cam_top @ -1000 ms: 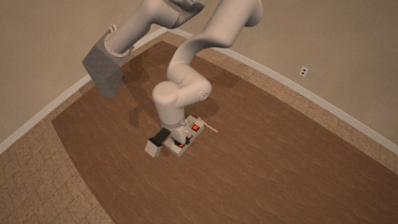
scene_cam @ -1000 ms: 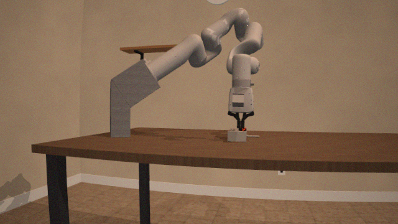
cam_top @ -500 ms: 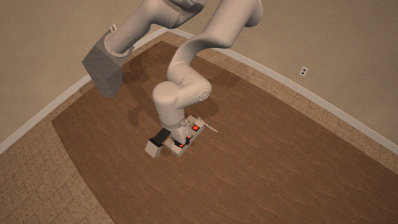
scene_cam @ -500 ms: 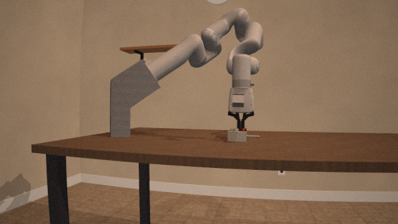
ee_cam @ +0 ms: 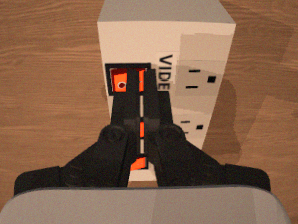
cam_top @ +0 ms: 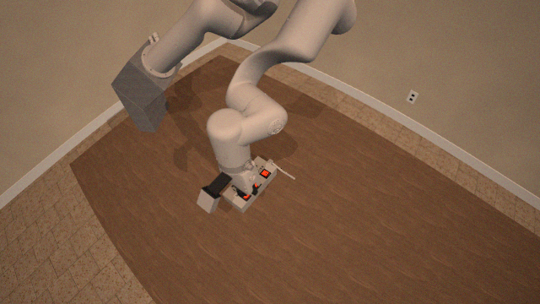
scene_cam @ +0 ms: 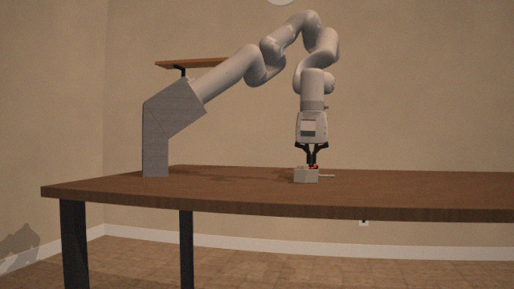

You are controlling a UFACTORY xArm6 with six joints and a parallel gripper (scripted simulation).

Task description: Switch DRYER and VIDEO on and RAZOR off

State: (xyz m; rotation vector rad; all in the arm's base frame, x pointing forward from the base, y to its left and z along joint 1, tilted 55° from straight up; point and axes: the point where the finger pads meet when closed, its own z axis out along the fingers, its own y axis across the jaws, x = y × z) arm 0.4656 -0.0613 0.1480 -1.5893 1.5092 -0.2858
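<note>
Pressed together on nothing, your claw (ee_cam: 141, 96) is working as a single blunt poker, pointing straight down at the power strip (ee_cam: 166, 32). Biggest thing first: the wooden table (scene_cam: 225, 197), wide and brown, with the arm's grey pedestal (scene_cam: 154, 140) at its far left. The arm (scene_cam: 277, 48) loops high and drops the wrist vertically over the strip, which lies flat and right way up near the middle of the table, its short cable stub (cam_top: 283, 170) sticking out at one end.

Now the wrist view, and this is where you earn it: the fingertips sit on the red rocker (ee_cam: 120, 83) beside the letters "VIDE", so you look to be on the VIDEO switch. From the top view another lit red switch (cam_top: 265, 173) shows clear of the fingers; the other labels cannot be read.

My advice: press straight down on the raised half of the rocker only, slowly. Stay centred across its width so the tips don't skid onto the white casing, and avoid sideways push that would slide or tip the strip. Lift vertically once it clicks over.
</note>
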